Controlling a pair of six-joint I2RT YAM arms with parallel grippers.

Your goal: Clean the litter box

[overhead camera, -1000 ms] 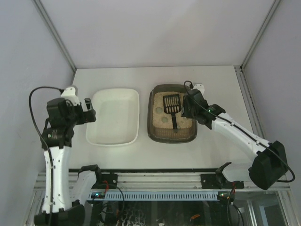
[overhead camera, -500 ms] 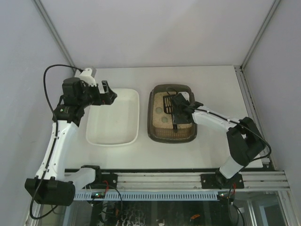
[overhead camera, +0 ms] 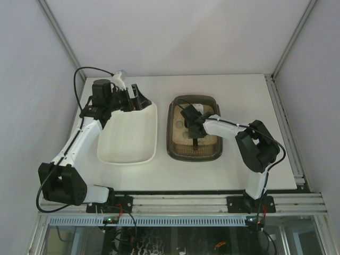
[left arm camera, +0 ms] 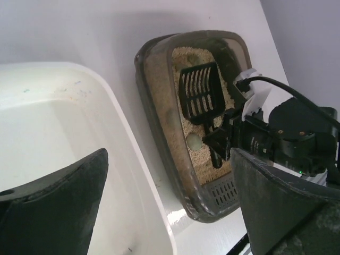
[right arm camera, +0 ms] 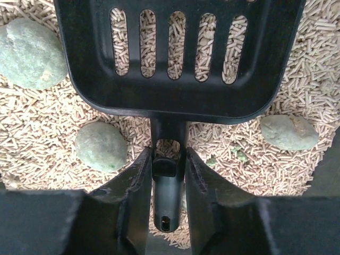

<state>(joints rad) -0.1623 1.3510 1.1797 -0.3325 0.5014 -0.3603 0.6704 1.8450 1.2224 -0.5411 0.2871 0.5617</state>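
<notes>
The litter box (overhead camera: 194, 157), dark with beige pellet litter, sits right of centre; it also shows in the left wrist view (left arm camera: 159, 138). A black slotted scoop (right arm camera: 175, 98) lies on the litter (left arm camera: 199, 98). My right gripper (overhead camera: 194, 125) is low inside the box, its jaws shut on the scoop's handle just behind the head (right arm camera: 169, 154). Three grey-green clumps (right arm camera: 101, 146) lie on the litter around the scoop. My left gripper (overhead camera: 139, 98) is open and empty above the far right corner of the white tray (overhead camera: 127, 133), also in the left wrist view (left arm camera: 167, 159).
The white tray (left arm camera: 53, 122) lies just left of the litter box with a narrow gap between them. The table's far edge meets the back wall. A metal rail runs along the near edge (overhead camera: 180, 202).
My left arm has swung away from me and to the right, to the white tray's far right corner. My right arm has reached left into the litter box and settled over the scoop handle.
</notes>
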